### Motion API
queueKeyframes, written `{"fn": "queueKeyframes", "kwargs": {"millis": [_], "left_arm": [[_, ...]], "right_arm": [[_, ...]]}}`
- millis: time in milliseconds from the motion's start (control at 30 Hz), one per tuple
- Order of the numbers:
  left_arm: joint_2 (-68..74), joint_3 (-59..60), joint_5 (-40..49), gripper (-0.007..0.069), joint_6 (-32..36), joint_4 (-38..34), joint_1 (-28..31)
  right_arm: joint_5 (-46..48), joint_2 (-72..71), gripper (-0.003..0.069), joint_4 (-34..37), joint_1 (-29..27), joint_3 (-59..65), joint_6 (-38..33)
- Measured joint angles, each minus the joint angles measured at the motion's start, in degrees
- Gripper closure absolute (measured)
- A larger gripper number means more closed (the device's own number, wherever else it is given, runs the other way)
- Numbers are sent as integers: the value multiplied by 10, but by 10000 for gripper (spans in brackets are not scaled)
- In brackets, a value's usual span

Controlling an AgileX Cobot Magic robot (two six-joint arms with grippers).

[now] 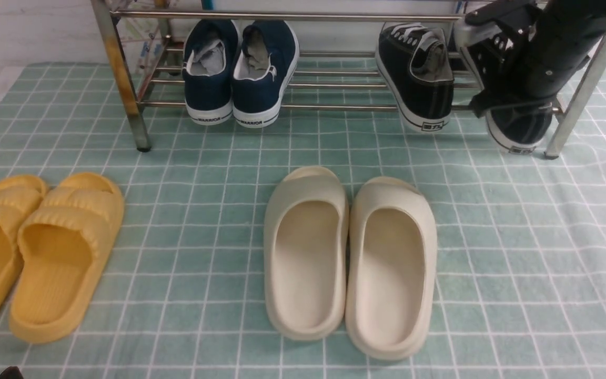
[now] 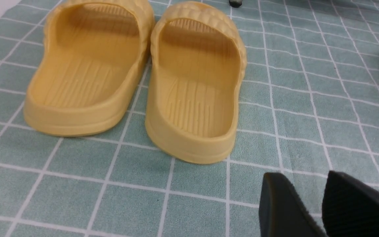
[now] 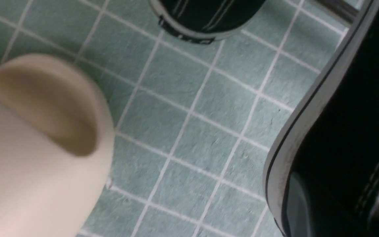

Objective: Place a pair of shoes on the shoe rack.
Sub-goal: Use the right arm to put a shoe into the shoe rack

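Note:
The chrome shoe rack [image 1: 334, 107] stands at the back. One black sneaker [image 1: 416, 79] lies on its lower shelf, right of middle, heel toward me and over the front bar. My right gripper [image 1: 516, 102] is shut on the second black sneaker [image 1: 518, 131] at the rack's right end, heel low over the front bar. In the right wrist view this sneaker [image 3: 341, 125] fills the side and the other sneaker's heel [image 3: 206, 19] shows beyond it. My left gripper [image 2: 303, 197] is open and empty above the cloth near the yellow slippers.
Navy WARRIOR sneakers [image 1: 240, 68] sit on the rack's left part. Cream slides [image 1: 350, 258] lie in the middle of the green checked cloth [image 1: 518, 252], and yellow slides [image 1: 34, 252] at the left. The rack's right leg [image 1: 576, 100] is next to the held sneaker.

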Motion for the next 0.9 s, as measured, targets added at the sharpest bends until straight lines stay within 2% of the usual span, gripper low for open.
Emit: {"fn": "queueKeyframes", "kwargs": {"millis": [333, 900], "left_arm": [[0, 0, 0, 407, 0, 0, 0], [0, 0, 0, 407, 0, 0, 0]], "right_arm": [[47, 96, 635, 46, -9, -136, -61], [-20, 116, 634, 52, -9, -161, -68]]}}
